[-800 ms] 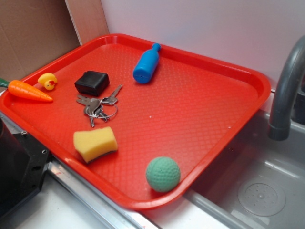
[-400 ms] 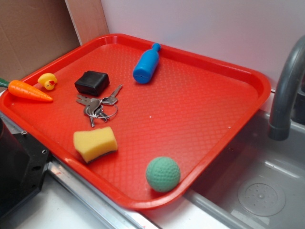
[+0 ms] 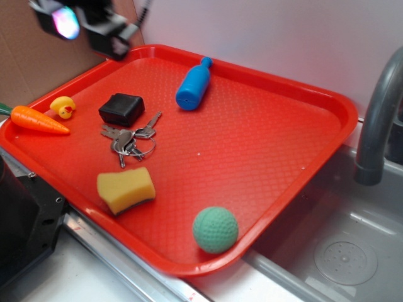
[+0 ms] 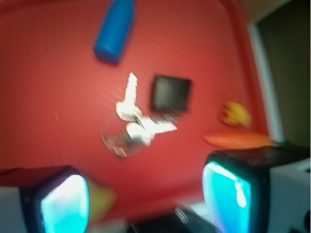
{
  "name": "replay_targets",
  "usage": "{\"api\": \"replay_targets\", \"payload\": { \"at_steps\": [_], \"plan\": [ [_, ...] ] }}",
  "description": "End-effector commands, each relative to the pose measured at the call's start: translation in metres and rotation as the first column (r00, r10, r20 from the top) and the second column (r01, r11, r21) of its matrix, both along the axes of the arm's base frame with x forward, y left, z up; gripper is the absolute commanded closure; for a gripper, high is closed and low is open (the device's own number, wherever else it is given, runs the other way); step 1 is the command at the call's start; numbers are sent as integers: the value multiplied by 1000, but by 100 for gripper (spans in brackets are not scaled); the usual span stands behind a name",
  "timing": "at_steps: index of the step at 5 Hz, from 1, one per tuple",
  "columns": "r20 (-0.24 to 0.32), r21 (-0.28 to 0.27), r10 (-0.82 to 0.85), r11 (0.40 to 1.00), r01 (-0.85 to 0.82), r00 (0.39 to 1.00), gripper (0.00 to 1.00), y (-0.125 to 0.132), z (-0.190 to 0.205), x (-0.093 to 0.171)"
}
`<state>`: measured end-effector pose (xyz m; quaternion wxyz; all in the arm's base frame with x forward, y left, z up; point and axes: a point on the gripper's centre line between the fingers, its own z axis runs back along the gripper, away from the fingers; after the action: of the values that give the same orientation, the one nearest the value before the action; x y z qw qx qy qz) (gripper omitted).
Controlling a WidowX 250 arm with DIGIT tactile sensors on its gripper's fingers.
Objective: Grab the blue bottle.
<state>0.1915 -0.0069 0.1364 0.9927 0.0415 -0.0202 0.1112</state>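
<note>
- Since the earlier frame the gripper (image 3: 94, 25) has come into the exterior view at the top left, above the far-left edge of the tray (image 3: 302, 170); nothing on the tray has shifted.
- In the wrist view the two fingers (image 4: 63, 204) stand wide apart at the lower corners, with bare tray between them and nothing in their hold.
- At the far left, a carrot (image 3: 38, 119) lies along the tray's left rim, its tip pointing right.
- Just beyond it sits a small yellow duck (image 3: 63, 107), close to the carrot, though contact cannot be told.
- Right of the duck is a black box (image 3: 121, 108), lying flat.
- Just near of the box lies a bunch of keys (image 3: 131, 138) on a ring; one key reaches up beside the box's right edge.
- Nearer still, a yellow sponge (image 3: 126, 189) lies flat, apart from the keys.
- The bottle (image 3: 192, 84) lies on its side at the far middle of the tray, neck pointing far and right toward the rim, base toward the keys; it is apart from everything else and well clear of the gripper.
- In the wrist view the bottle (image 4: 115, 30) shows at the top, beyond the keys (image 4: 138, 121) and box (image 4: 170, 93).
- A green ball (image 3: 215, 229) rests by the near rim, right of the sponge.
- At the far right a grey faucet (image 3: 378, 119) arches over a sink (image 3: 340, 251), off the tray.
</note>
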Motion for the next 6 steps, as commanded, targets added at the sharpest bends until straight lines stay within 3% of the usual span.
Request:
{"api": "replay_targets", "payload": {
  "at_steps": [1, 3, 5, 6],
  "plan": [
    [160, -78, 422, 907, -414, 892, 0, 13, -17, 63],
    [234, -139, 432, 902, -410, 871, 0, 10, -65, 102],
    [195, -147, 345, 936, -321, 918, 0, 7, -103, 132],
    [103, -108, 297, 952, -286, 949, 100, 7, -109, 125]
  ]
}}
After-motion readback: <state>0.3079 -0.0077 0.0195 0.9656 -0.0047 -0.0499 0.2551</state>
